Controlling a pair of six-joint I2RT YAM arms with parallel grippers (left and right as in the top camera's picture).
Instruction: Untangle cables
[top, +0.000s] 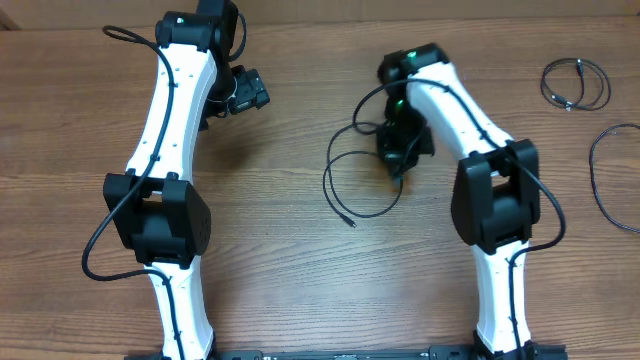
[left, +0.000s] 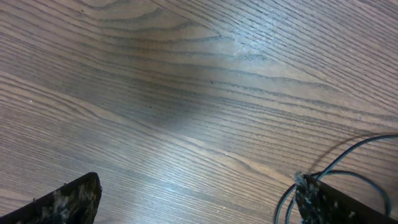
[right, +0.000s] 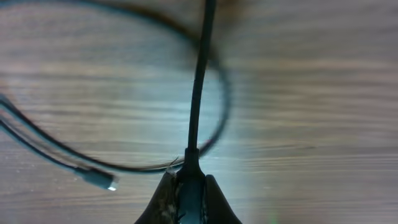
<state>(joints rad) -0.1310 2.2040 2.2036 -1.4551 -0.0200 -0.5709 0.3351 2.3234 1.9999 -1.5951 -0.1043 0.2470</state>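
While the right hand (right: 189, 179) clamps a looped cable (right: 198, 81), the left hand (top: 247, 93) gapes empty; a coiled cable (top: 546, 82) and a loose cable (top: 594, 170) lie well aside

**Three thin black cables on the table (top: 300, 280).** The first cable (top: 327, 180) lay at centre in open loops, one plug end pinched in the right pincer (right: 188, 186), its other small plug end (top: 352, 223) free. The second cable (top: 575, 82) lay coiled at far right. The third cable (top: 593, 170) curved along the right edge.
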